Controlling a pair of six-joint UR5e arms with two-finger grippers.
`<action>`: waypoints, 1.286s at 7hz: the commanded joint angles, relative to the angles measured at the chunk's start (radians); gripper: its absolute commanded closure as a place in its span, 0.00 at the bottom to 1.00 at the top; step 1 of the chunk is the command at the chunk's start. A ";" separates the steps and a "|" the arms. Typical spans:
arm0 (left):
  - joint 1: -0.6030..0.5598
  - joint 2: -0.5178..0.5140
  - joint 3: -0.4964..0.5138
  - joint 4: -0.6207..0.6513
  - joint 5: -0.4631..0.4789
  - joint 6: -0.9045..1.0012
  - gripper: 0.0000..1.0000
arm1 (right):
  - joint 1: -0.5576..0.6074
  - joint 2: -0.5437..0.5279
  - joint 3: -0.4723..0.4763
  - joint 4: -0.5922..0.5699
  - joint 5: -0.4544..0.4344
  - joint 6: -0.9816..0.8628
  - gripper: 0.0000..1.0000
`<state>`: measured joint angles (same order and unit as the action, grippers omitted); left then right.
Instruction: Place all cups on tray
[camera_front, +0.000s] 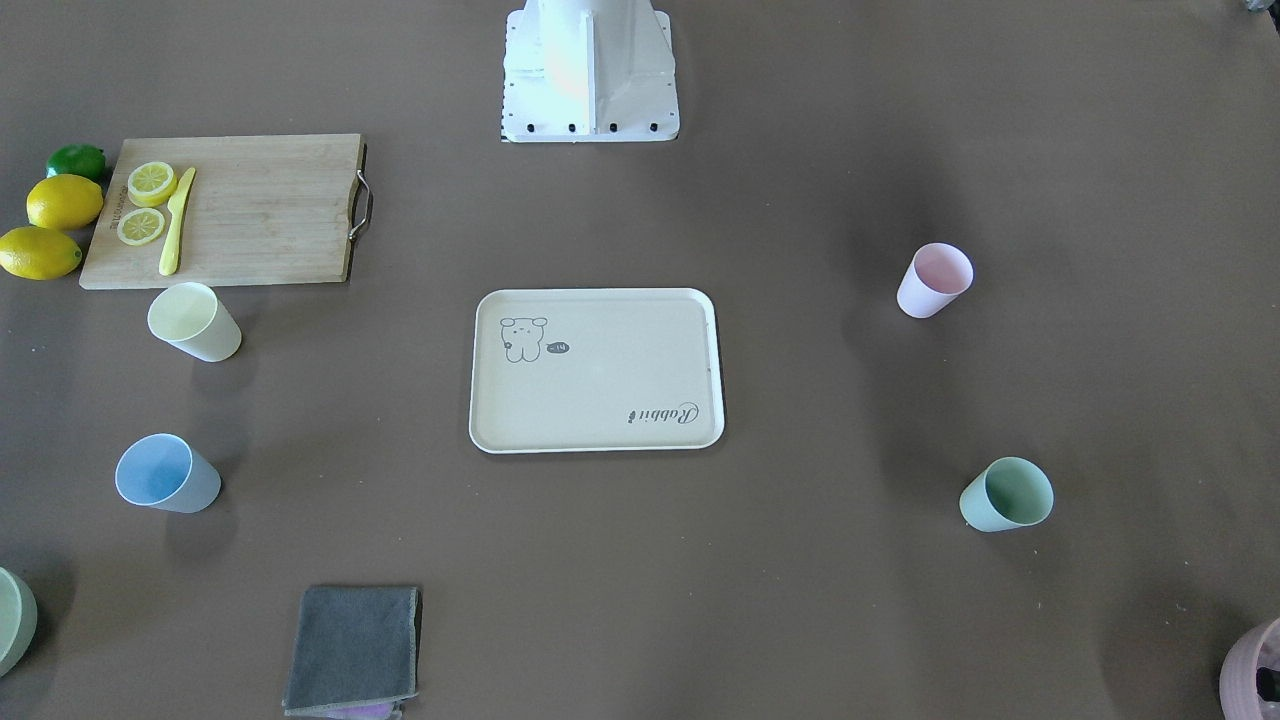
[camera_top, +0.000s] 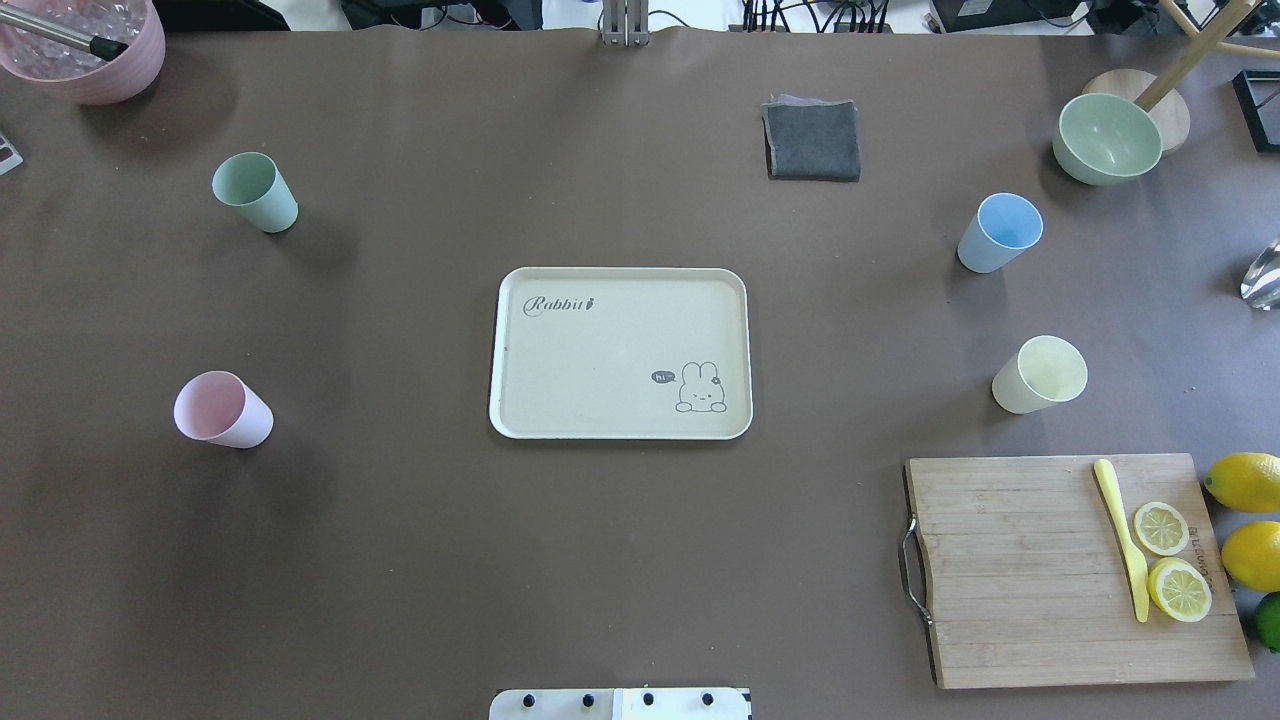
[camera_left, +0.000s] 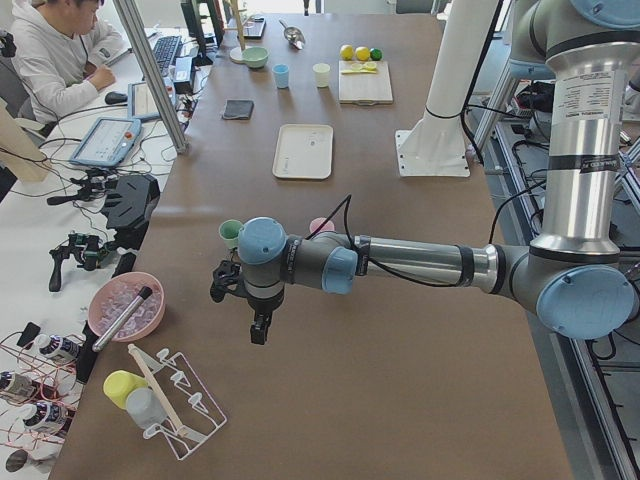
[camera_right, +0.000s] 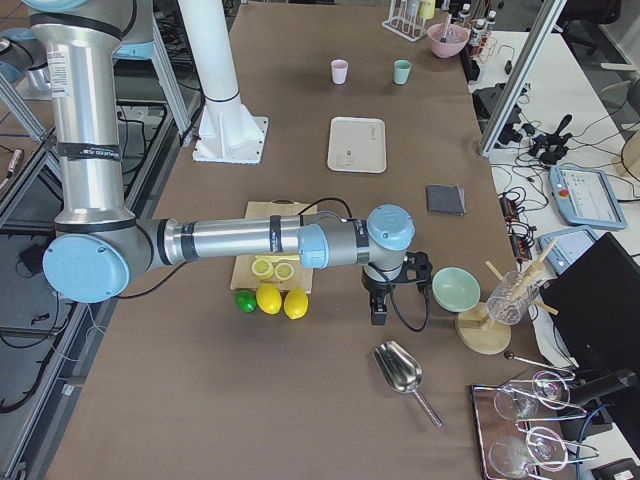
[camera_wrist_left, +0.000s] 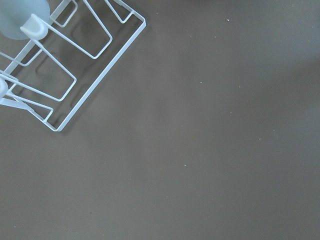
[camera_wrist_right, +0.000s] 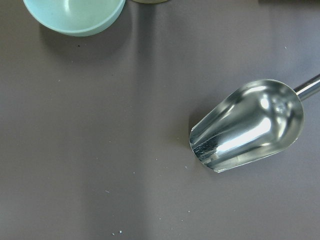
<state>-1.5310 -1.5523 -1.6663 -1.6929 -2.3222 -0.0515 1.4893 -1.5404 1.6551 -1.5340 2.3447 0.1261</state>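
Front-facing view: the tray lies bare mid-tabletop, with none of the 4 cups on it. The pink cup and mint green cup stand upright on the robot's left of the tray. The yellow cup and blue cup stand upright on its right, all well apart from it.

Overhead view: same layout, no arm over the tray.

Left side view: the left claw hangs beyond the pink and mint green cups, so both lie tray-ward of it and it is the nearer arm for those 2. I cannot tell whether it is wide or narrow.

Right side view: the right claw hangs past the lemons, farther from the tray than the yellow and blue cups. I cannot tell its spread either.

Wrist views: a wire rack under the left, a metal scoop under the right, with none of the 4 cups in sight
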 joint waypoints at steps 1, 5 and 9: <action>0.005 0.005 -0.032 -0.004 -0.002 -0.057 0.02 | -0.009 -0.007 0.032 0.002 0.074 0.003 0.00; 0.041 -0.003 -0.049 -0.024 -0.002 -0.071 0.03 | -0.254 0.039 0.100 0.125 0.053 0.377 0.01; 0.091 -0.032 -0.049 -0.028 0.001 -0.134 0.03 | -0.488 0.028 0.084 0.348 -0.049 0.653 0.17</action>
<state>-1.4494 -1.5765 -1.7139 -1.7204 -2.3216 -0.1599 1.0279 -1.5054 1.7336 -1.2026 2.2667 0.7648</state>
